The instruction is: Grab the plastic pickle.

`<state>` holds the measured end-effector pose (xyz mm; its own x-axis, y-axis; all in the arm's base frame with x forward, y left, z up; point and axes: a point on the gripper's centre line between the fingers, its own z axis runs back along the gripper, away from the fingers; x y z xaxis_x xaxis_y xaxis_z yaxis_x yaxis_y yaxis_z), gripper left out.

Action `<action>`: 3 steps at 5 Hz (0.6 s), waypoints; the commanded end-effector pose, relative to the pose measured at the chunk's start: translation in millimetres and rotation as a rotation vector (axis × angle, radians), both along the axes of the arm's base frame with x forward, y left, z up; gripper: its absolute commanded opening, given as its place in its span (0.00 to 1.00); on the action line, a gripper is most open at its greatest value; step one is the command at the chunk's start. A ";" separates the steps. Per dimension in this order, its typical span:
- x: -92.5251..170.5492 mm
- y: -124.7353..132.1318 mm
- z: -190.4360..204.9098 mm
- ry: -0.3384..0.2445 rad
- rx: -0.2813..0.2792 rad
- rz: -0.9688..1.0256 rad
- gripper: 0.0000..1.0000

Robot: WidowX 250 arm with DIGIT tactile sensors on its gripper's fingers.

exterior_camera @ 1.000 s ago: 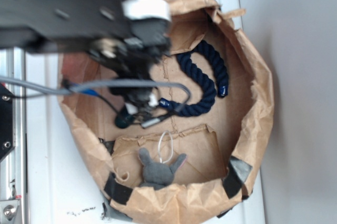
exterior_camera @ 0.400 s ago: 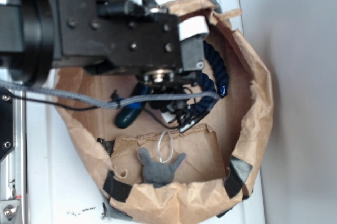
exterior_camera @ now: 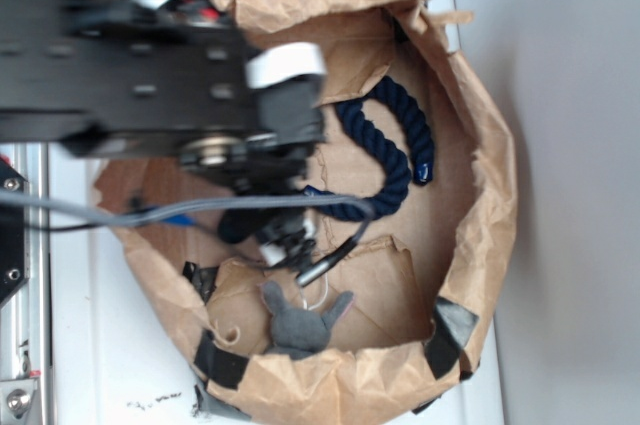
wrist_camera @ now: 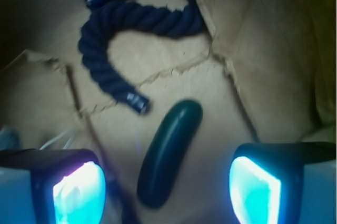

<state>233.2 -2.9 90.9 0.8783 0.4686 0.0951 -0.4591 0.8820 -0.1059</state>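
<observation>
A: Exterior view. What lies in the paper bag?

B: The navy rope curves across the brown floor; the grey plush mouse sits near the lower rim. The black arm covers the left half, and only a dark end of the plastic pickle shows beneath it.

A: Wrist view?

B: The claw stands open, its two lit pads apart. The plastic pickle lies tilted on the bag floor between them, touching neither. One rope end lies just beside the pickle's upper end.

A robot test bench: a taped paper bag on a white tabletop.
</observation>
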 end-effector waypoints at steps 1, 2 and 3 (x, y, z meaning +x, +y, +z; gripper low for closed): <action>12.4 9.8 -11.2 -0.026 0.037 0.028 1.00; 17.1 18.1 -22.0 -0.009 0.044 0.039 1.00; 14.2 24.9 -38.9 -0.008 0.078 0.033 1.00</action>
<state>243.8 15.5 45.5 0.8757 0.4702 0.1103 -0.4704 0.8821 -0.0254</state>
